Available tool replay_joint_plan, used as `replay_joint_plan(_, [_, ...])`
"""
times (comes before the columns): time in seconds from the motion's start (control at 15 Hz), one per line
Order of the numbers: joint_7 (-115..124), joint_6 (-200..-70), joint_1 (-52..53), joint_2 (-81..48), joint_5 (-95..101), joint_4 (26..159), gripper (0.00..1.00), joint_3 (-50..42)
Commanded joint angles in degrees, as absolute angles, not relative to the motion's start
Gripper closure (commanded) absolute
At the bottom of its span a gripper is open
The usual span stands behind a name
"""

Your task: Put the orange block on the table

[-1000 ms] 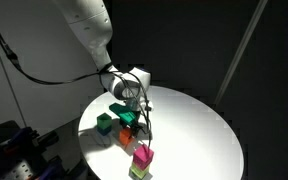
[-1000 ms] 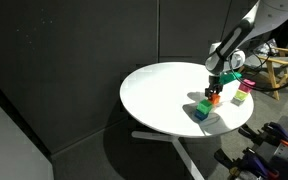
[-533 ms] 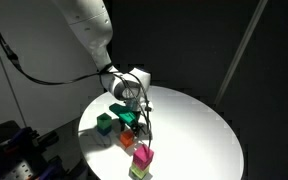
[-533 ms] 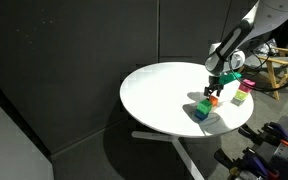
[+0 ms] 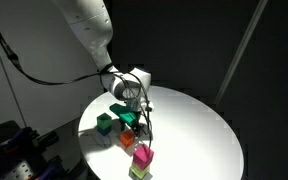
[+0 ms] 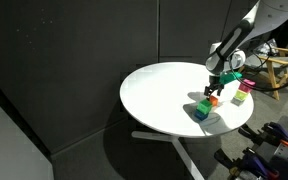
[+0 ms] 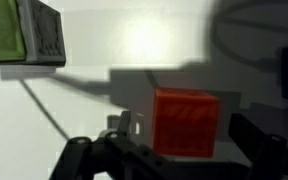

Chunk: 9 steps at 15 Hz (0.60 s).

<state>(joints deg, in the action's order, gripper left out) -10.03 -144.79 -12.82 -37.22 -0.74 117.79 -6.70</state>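
Observation:
The orange block (image 7: 186, 122) sits on the white table (image 7: 134, 50), between the two fingers of my gripper (image 7: 189, 135). The jaws are open, with a gap on each side of the block, and they do not touch it. In both exterior views the gripper (image 5: 132, 124) (image 6: 215, 90) points down right over the orange block (image 5: 128, 138) (image 6: 213, 99), near the edge of the round table (image 5: 194, 130) (image 6: 159, 95).
A green cube (image 5: 105, 122) (image 7: 24, 30) stands close beside the gripper. A pink cube (image 5: 143, 156) sits on a yellow-green one at the table's edge. In an exterior view a green cube (image 6: 203, 106) rests on a blue one, and a pink cube (image 6: 246, 85) lies further off.
The jaws have opened and let go of the orange block. The arm itself has stayed in place over it.

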Motion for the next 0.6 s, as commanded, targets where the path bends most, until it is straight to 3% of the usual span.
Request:
replay_joint_plan(0.0, [-11.1, -144.89, -14.04, -35.72, -0.51, 118.18, 0.0, -6.22])
replay_joint_plan(0.53, [-12.54, -145.43, -15.14, -32.23, -1.12, 119.69, 0.0, -5.66])
